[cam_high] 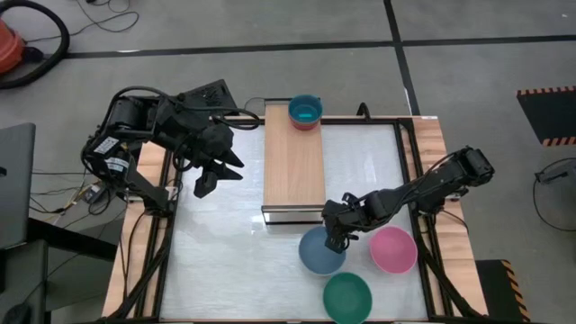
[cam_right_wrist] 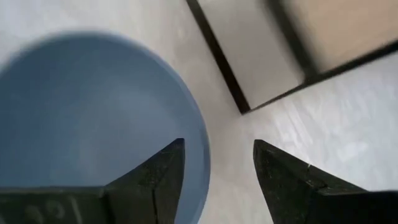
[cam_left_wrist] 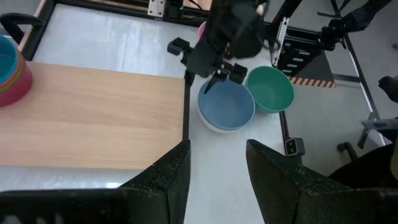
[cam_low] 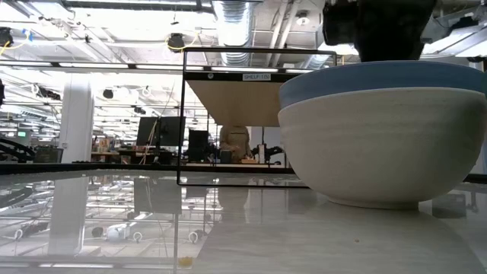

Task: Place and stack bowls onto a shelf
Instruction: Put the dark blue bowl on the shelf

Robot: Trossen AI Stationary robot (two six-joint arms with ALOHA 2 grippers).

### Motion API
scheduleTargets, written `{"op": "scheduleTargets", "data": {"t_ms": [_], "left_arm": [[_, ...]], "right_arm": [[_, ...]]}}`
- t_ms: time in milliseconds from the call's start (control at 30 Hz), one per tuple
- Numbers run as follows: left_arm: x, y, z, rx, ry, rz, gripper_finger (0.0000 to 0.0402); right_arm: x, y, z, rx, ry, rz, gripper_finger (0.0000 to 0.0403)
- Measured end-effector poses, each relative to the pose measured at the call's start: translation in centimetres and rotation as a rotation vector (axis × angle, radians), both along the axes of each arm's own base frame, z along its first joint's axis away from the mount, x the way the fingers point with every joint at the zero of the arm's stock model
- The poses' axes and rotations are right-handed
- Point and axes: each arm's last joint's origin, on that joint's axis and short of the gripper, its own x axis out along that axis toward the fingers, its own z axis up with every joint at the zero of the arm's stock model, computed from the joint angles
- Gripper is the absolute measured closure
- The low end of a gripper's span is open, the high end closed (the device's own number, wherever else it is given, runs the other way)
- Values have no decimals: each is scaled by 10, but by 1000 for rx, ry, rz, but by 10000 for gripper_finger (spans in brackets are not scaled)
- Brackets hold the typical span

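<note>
Right gripper sits over the far rim of the grey-blue bowl, fingers spread, one inside the rim and one outside; nothing is clamped yet. Left gripper hangs released above the bench, beside the shelf and well apart from the bowls.

Bowl positions: a small stack with the cyan bowl on top stands at the far end of the shelf. The grey-blue bowl rests on the bench just off the shelf's near corner, the pink bowl beside it, the dark green bowl nearest the bench edge.

Hazards, as judged:
- A rim pinch on smooth plastic gives little contact; the bowl may tilt or slip out when lifted.
- The bowl lies near the shelf's dark front edge; a low carry could strike it.
- The pink bowl is close; a sideways swing could knock it.
- A hard set-down beside the stack could topple it.

Surface: pale, glossy and reflective, so a pushed bowl would likely slide. Room: grey floor marked with dark tape, cables and an orange object at the far left; the low view shows a large open hall with ceiling ducts and distant desks.
</note>
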Motion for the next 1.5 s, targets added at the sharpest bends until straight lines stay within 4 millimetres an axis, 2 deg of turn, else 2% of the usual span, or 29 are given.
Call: {"op": "scheduleTargets", "data": {"t_ms": [167, 300, 633, 767, 900, 1100, 1300, 1433, 1500], "left_arm": [[0, 0, 0, -1, 5, 0, 262], [0, 0, -1, -4, 9, 9, 262], [0, 1, -1, 2, 10, 32, 262], [0, 1, -1, -1, 10, 36, 262], [0, 1, -1, 1, 10, 38, 262], [0, 2, -1, 25, 9, 67, 262], [0, 3, -1, 37, 8, 82, 262], [0, 3, -1, 35, 8, 84, 262], [0, 3, -1, 25, 9, 93, 262]], "right_arm": [[6, 3, -10, -10, 26, 32, 194], [7, 3, -9, -15, 47, 35, 207], [4, 5, -9, -31, 81, 60, 318], [3, 7, -9, -21, 84, 73, 376], [-2, 8, -4, 36, 104, 72, 376], [-9, 6, 28, 49, 85, 77, 376], [-16, -2, 46, 53, 43, 66, 376], [-21, -7, 46, 63, 63, 77, 376], [-20, -7, 51, 69, 12, 88, 376]]}}
